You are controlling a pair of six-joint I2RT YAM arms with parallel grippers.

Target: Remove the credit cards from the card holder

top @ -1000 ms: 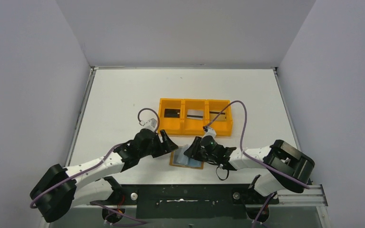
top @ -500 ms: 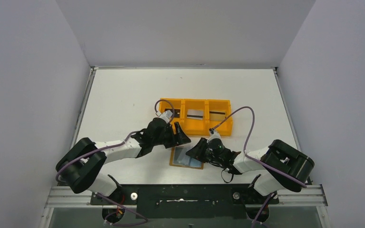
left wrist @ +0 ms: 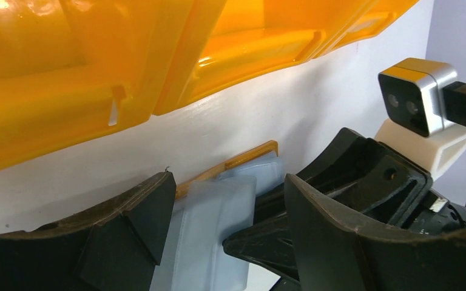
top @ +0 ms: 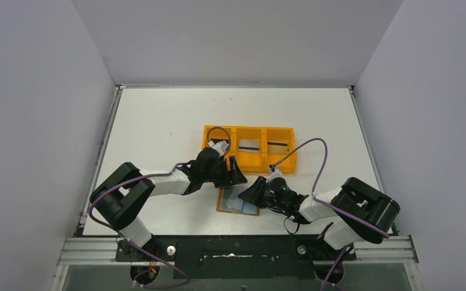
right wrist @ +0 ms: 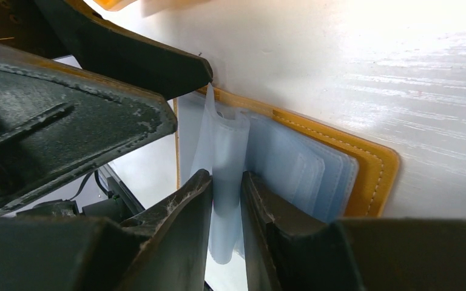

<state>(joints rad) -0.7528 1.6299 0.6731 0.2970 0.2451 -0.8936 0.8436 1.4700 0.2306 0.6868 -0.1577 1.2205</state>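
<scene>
The card holder (top: pixel 238 202) lies open on the table, tan-orange with pale blue clear pockets. It also shows in the left wrist view (left wrist: pixel 243 159) and the right wrist view (right wrist: pixel 370 163). My right gripper (top: pixel 253 193) (right wrist: pixel 226 182) is shut on one raised pocket sleeve (right wrist: pixel 227 151) at the holder's right side; I cannot tell if a card is inside. My left gripper (top: pixel 235 174) (left wrist: pixel 224 200) is open and empty, jaws wide over the holder's far edge and that sleeve (left wrist: pixel 206 230). Three credit cards (top: pixel 248 145) (top: pixel 277 145) lie in the tray.
The bright orange three-compartment tray (top: pixel 291 159) (left wrist: pixel 158 54) stands just behind the holder, close to my left gripper; my left wrist covers its left compartment. The two grippers' fingers (right wrist: pixel 97 121) nearly touch over the holder. Grey walls enclose the table.
My left arm has swung right and forward, bringing its open gripper over the holder's far edge. My right gripper has barely moved at the holder.
</scene>
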